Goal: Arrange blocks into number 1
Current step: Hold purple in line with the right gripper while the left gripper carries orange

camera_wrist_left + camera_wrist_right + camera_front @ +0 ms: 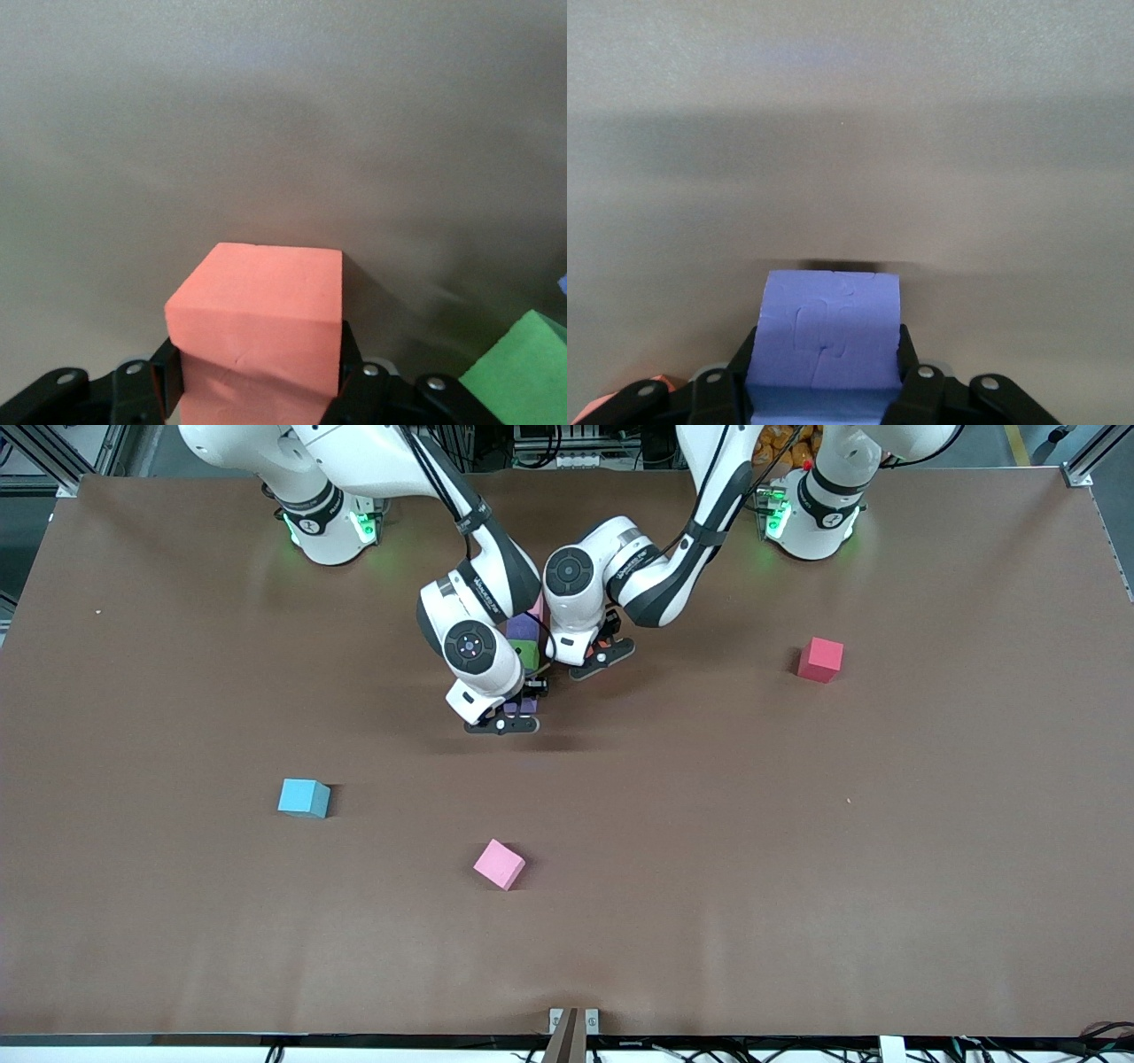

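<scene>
My left gripper [606, 652] [257, 382] is closing on the orange block [257, 301], its jaws at two opposite sides. A corner of the green block [524, 372] [529, 655] shows just beside it. My right gripper [516, 716] [827, 376] is shut on a purple block [828, 319] [524, 707], low over the table. Between the two hands a second purple block [522, 629] touches the green one, and a pale pink sliver [538, 607] shows past it, mostly hidden by the arms. A pink cube [499, 864] lies alone, nearer to the front camera.
A cyan cube [304, 797] sits toward the right arm's end of the brown table [797, 868]. A red cube [820, 659] sits toward the left arm's end. Both wrists crowd close together over the middle row of blocks.
</scene>
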